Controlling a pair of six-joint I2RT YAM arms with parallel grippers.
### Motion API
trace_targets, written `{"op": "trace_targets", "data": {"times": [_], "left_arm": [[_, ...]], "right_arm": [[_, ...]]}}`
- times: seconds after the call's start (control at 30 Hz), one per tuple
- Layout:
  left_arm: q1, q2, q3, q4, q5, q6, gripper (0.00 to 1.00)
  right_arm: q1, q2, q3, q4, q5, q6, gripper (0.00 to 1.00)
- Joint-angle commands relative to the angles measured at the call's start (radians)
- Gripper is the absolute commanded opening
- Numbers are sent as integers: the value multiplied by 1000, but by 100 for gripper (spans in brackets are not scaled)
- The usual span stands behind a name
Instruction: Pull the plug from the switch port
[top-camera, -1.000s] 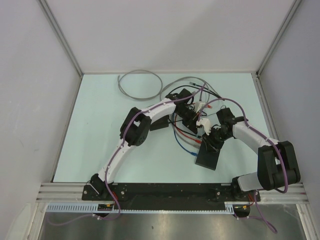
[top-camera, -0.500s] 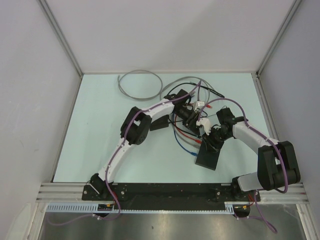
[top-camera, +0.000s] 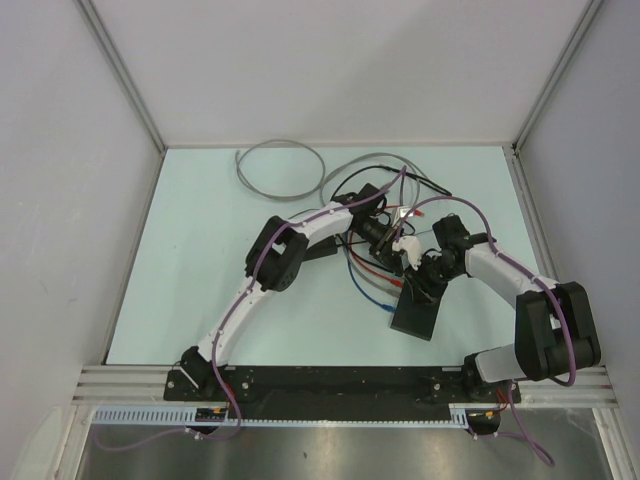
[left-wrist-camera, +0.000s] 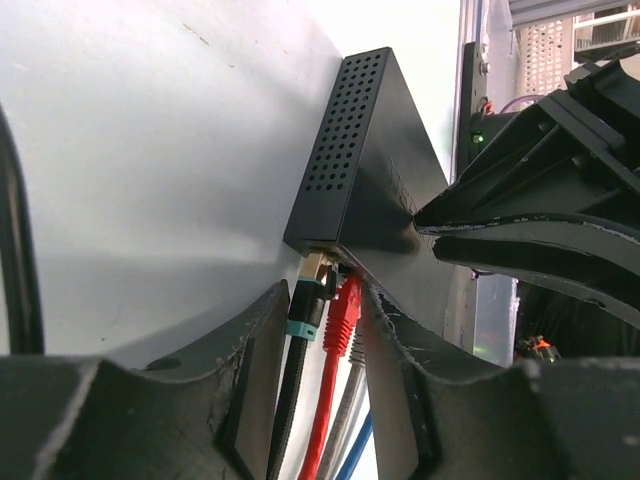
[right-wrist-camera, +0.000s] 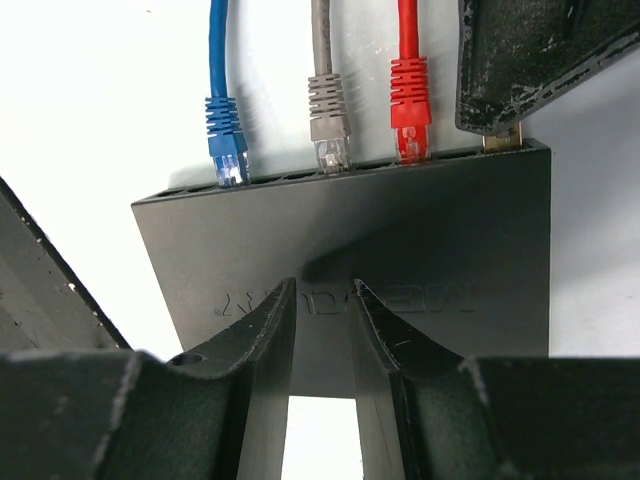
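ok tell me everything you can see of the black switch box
The switch box is a flat, matte-black rectangular case lying on the pale table, with one perforated side and faint raised lettering on top. Blue, grey and red plugs sit in ports along one narrow edge, beside a gold-tipped black one. The right gripper presses down on its top; the left gripper straddles the black plug.
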Motion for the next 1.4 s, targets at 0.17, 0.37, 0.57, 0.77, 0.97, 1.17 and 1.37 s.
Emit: {"op": "trace_targets", "data": {"times": [0.17, 0.37, 0.57, 0.77, 0.97, 1.17, 1.37], "left_arm": [[-35, 75, -3, 8, -157, -31, 30], [-42, 51, -12, -36, -311, -44, 11], [-41, 34, -16, -81, -352, -36, 0], [-30, 8, -22, -164, -452, 36, 0], [-22, 31, 34, -208, -423, 123, 0], [-33, 38, -29, -234, -348, 146, 0], [20, 41, 108, -250, -329, 172, 0]], "right_arm": [[14, 34, -45, 32, 40, -11, 32], [23, 31, -48, 39, 38, -5, 33], [29, 34, -50, 39, 46, -12, 33], [32, 33, -52, 33, 55, -22, 33], [31, 28, -61, 33, 55, -23, 33], [31, 27, -61, 35, 60, -23, 33], [31, 33, -61, 38, 60, -26, 32]]}}
